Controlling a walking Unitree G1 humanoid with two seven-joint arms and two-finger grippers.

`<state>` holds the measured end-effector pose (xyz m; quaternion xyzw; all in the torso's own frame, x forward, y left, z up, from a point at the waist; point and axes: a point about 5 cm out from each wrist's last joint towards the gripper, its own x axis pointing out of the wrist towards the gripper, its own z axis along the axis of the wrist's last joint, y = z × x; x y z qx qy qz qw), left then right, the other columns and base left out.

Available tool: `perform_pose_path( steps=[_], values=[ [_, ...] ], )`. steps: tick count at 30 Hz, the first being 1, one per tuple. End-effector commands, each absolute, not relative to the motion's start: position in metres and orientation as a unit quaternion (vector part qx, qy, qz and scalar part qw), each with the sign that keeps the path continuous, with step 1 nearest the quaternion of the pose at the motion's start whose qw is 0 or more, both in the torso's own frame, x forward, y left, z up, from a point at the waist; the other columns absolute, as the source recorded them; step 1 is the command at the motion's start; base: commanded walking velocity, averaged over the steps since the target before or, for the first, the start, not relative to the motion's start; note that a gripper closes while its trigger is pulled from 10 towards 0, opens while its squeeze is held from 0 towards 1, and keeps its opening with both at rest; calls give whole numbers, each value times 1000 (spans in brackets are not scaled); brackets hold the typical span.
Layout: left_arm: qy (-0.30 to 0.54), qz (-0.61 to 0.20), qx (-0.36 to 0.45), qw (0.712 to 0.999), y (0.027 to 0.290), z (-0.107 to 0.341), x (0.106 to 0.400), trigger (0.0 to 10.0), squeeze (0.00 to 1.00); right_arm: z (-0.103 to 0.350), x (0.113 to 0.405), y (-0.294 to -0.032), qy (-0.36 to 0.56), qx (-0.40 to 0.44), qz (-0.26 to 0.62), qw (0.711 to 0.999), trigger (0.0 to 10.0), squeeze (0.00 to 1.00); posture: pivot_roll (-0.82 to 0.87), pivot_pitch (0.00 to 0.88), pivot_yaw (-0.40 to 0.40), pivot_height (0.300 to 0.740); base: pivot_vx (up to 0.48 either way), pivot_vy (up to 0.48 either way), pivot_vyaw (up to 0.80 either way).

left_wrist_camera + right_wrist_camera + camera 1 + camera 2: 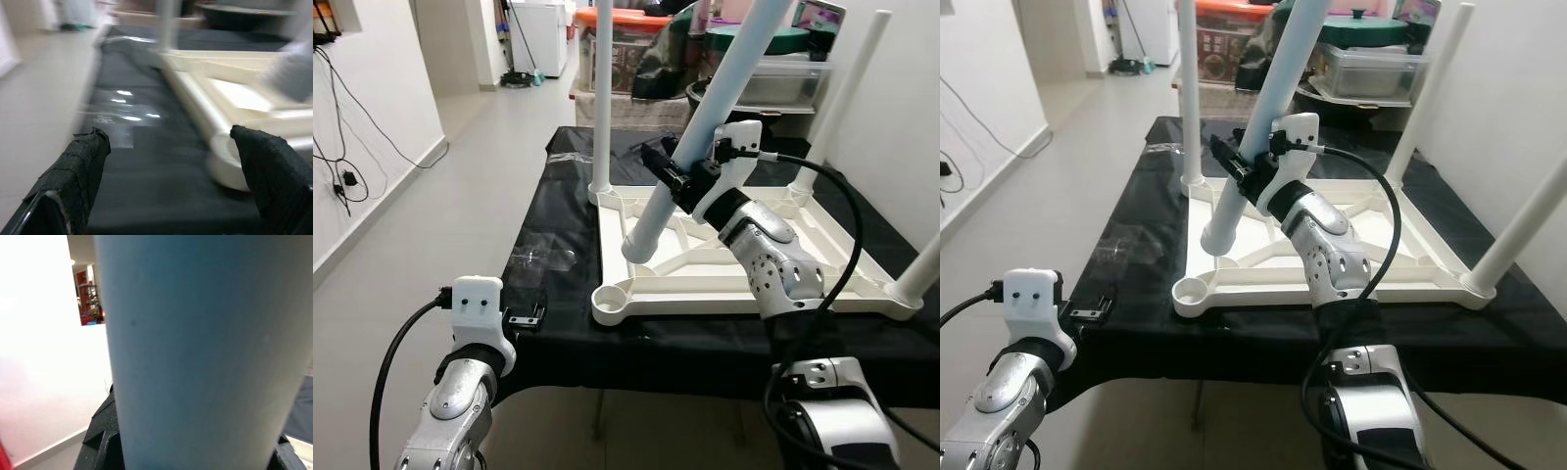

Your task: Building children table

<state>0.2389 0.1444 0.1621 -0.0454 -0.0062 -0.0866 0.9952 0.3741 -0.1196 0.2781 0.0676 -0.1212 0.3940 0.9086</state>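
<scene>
Upturned white tabletop flat on black cloth, three legs already standing in far-left, far-right and near-right corners. Near-left socket open, no leg in. Right gripper clamped round loose leg, held tilted, lower end just above the frame, near but not in the socket. Left gripper low at near-left cloth edge, fingers spread apart, holding nothing, pointed forward along the cloth, left of the socket corner. Storage bins behind the table.
</scene>
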Motion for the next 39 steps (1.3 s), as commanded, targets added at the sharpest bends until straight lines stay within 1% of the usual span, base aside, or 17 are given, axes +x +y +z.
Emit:
perform_pose_path(
  steps=[1, 3, 4, 5, 6, 8, 10, 11, 16, 17, 18, 21, 31, 33, 35, 36, 39],
  values=[
    [-2, -129, -59, 990, 134, 164, 234, 10000, 0, 278, 374, -114, -115, 71, 427, 894, 10000, 0, 90, 113, -69, 740, 0, 0, 0],
    [17, -254, -99, 962, 100, 166, 206, 10000, 0, 281, 381, -107, -97, 84, 478, 869, 10000, 0, 113, 149, -69, 740, 0, 0, 0],
    [28, -291, -109, 950, 89, 165, 194, 10000, 0, 283, 385, -103, -93, 94, 489, 862, 10000, 0, 116, 153, -69, 740, 0, 0, 0],
    [28, -291, -109, 950, 89, 165, 194, 10000, 0, 283, 385, -103, -93, 94, 489, 862, 10000, 0, 116, 153, -69, 740, 0, 0, 0],
    [40, -318, -114, 940, 81, 164, 183, 10000, 0, 287, 388, -98, -94, 108, 498, 855, 10000, 0, 130, 180, -67, 740, 0, 0, 0],
    [40, -318, -114, 940, 81, 164, 183, 10000, 0, 287, 388, -98, -94, 108, 498, 855, 10000, 0, 130, 180, -67, 740, 0, 0, 0],
    [53, -339, -119, 932, 72, 166, 166, 10000, 0, 296, 389, -87, -98, 120, 524, 837, 10000, 0, 146, 219, -76, 740, 0, 0, 0],
    [53, -339, -119, 932, 72, 166, 166, 10000, 0, 296, 389, -87, -98, 120, 524, 837, 10000, 0, 146, 219, -76, 740, 0, 0, 0],
    [65, -325, -124, 935, 74, 169, 155, 10000, 0, 298, 380, -68, -95, 100, 615, 776, 10000, 0, 156, 269, -84, 740, 0, 0, 0],
    [65, -325, -124, 935, 74, 169, 155, 10000, 0, 298, 380, -68, -95, 100, 615, 776, 10000, 0, 156, 269, -84, 740, 0, 0, 0],
    [65, -324, -125, 936, 75, 171, 153, 10000, 0, 297, 379, -67, -90, 94, 633, 763, 10000, 0, 154, 272, -84, 740, 0, 0, 0],
    [67, -323, -126, 936, 76, 173, 150, 10000, 0, 293, 379, -67, -80, 78, 649, 752, 10000, 0, 153, 280, -83, 740, 0, 0, 0],
    [67, -320, -125, 937, 73, 179, 143, 10000, 0, 283, 379, -64, -65, 41, 668, 740, 10000, 0, 152, 298, -84, 740, 0, 0, 0],
    [68, -317, -126, 938, 73, 179, 142, 10000, 0, 283, 377, -62, -68, 36, 677, 732, 10000, 0, 152, 298, -84, 740, 0, 0, 0],
    [70, -313, -126, 939, 74, 180, 141, 10000, 0, 286, 372, -55, -77, 22, 707, 702, 10000, 0, 152, 298, -85, 740, 0, 0, 0],
    [70, -313, -126, 939, 74, 180, 141, 10000, 0, 286, 372, -55, -77, 22, 707, 702, 10000, 0, 152, 298, -85, 740, 0, 0, 0],
    [71, -309, -125, 940, 74, 181, 141, 10000, 0, 284, 369, -50, -79, 2, 729, 680, 10000, 0, 152, 299, -86, 740, 0, 0, 0]
  ],
)
